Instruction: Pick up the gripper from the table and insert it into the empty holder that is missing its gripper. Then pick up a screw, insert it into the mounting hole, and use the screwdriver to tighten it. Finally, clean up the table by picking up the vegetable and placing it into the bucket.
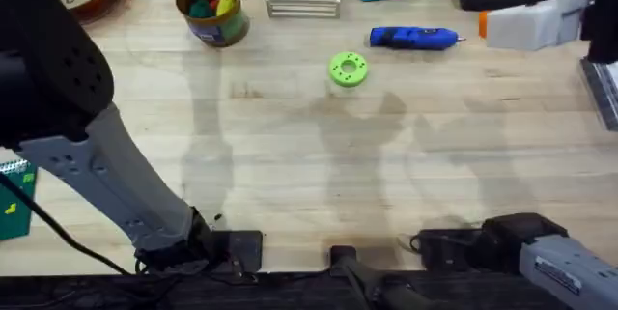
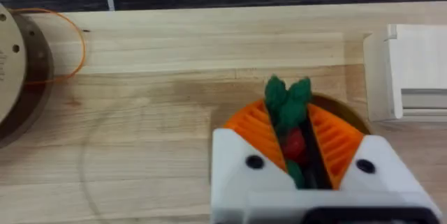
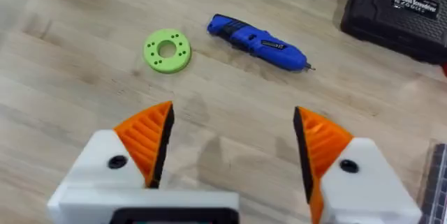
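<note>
The left claw (image 2: 297, 151) is clenched on the vegetable (image 2: 286, 102), apparently above the bucket (image 1: 210, 8) at eleven o'clock on the surface (image 1: 290, 155). The right claw (image 3: 230, 154) gapes wide, released.

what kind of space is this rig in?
Probably a workshop or lab bench: a wooden table with a blue electric screwdriver, a black tool case and a wire spool at its edge.
</note>
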